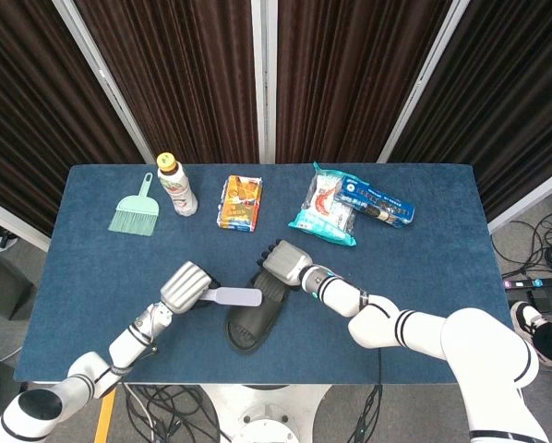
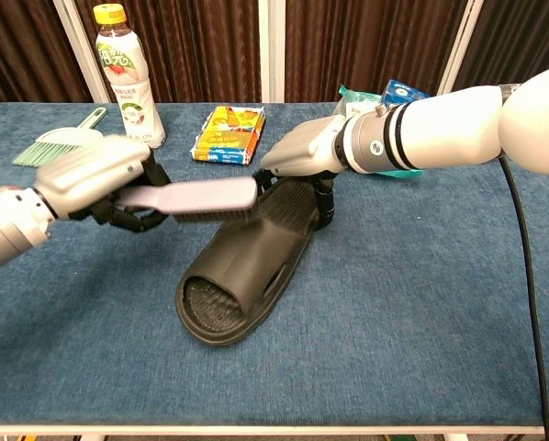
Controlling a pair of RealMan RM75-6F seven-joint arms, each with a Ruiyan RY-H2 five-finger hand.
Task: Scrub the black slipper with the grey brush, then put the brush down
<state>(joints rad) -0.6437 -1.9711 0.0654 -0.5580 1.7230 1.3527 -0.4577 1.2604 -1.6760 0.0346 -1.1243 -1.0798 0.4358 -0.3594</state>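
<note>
The black slipper (image 1: 255, 314) (image 2: 247, 262) lies on the blue table, toe end toward the front edge. My right hand (image 1: 283, 261) (image 2: 304, 156) grips its heel end, fingers curled over the rim. My left hand (image 1: 186, 288) (image 2: 100, 179) holds the grey brush (image 1: 234, 296) (image 2: 194, 198) by its handle. The brush head reaches over the slipper's left side, near the strap; in the chest view it looks lifted slightly above the strap.
Along the back of the table (image 1: 424, 277) stand a green dustpan brush (image 1: 136, 213) (image 2: 61, 142), a drink bottle (image 1: 176, 185) (image 2: 126, 78), a yellow snack pack (image 1: 240, 202) (image 2: 228, 134) and blue and white snack bags (image 1: 350, 205) (image 2: 398, 95).
</note>
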